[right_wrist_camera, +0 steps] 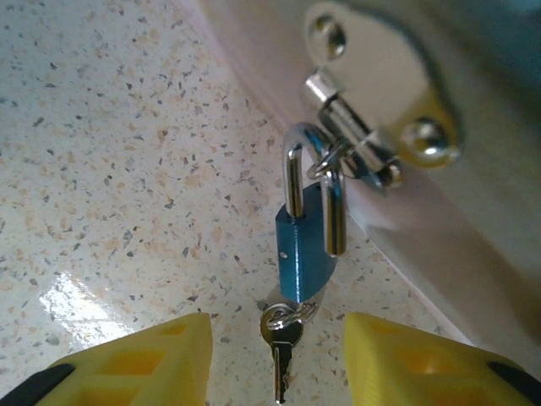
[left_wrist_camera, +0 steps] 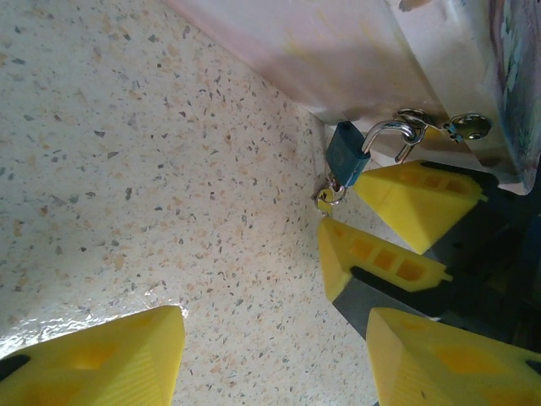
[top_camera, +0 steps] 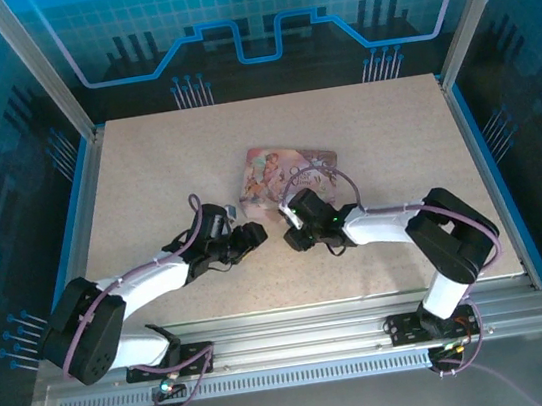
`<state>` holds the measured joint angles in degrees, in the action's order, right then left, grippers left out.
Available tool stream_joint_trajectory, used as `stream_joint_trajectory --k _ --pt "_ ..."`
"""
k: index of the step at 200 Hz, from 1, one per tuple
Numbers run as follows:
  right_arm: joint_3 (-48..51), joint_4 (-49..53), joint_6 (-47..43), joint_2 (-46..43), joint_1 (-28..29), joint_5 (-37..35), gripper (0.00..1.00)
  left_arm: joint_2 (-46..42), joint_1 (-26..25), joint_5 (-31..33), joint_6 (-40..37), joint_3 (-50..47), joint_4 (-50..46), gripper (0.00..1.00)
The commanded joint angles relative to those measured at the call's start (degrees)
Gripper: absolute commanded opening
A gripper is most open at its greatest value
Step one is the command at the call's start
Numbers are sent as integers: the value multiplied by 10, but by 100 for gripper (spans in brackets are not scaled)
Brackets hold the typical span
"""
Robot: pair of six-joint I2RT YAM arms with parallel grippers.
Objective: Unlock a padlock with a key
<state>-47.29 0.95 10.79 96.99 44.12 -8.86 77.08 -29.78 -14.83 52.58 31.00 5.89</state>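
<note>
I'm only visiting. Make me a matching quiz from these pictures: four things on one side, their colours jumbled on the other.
Things:
1. padlock body
2. key
3. right gripper fingers
4. box

Colours:
A. yellow
B. pink
C. blue
D. silvery

Pairs: 1-C, 2-D, 3-A, 4-B

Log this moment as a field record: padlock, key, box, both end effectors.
padlock: blue body, silver shackle through the hasp of the pink box
key: on a small ring just below the padlock body; not inserted
right end effector: open, fingers either side of the key, not touching it
left end effector: open, holding nothing, pointed at the padlock
surface: speckled table
</note>
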Motion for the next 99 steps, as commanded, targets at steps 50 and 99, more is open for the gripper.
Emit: stream_joint_trajectory --k 50,99 --pt "-19 -2 -1 27 -4 6 21 -9 5 0 6 -8 -2 60" --pt "-17 24 -39 3 -4 1 0 -9 5 0 7 -8 0 60"
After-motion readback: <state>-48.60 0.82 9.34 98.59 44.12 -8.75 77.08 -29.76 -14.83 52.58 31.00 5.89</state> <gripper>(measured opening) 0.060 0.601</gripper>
